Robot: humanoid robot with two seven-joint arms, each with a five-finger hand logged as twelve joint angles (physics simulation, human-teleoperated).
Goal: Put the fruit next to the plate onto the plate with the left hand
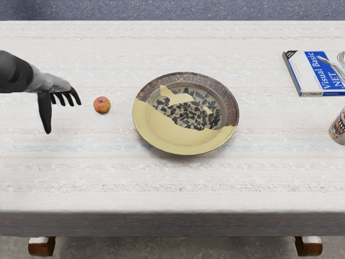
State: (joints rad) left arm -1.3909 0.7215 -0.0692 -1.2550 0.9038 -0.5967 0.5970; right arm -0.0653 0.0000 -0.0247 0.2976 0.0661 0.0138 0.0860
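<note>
One plate (pixel 161 129): mid-worktop (pixel 172 178)
One fruit (pixel 102 104): beside plate's left rim (not touching)
One book (pixel 315 73): "Visual Basic .NET"
Left robot hand (pixel 54 91): fingers spread, holding nothing

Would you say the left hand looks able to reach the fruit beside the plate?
Probably yes: the left hand, fingers spread, sits just left of the fruit with only bare table between them; the plate lies on the fruit's other side.

Glossy glazed plate (pixel 223 91) on a matt, rough-woven cloth-like table (pixel 172 178); smooth-skinned fruit (pixel 102 104).
</note>
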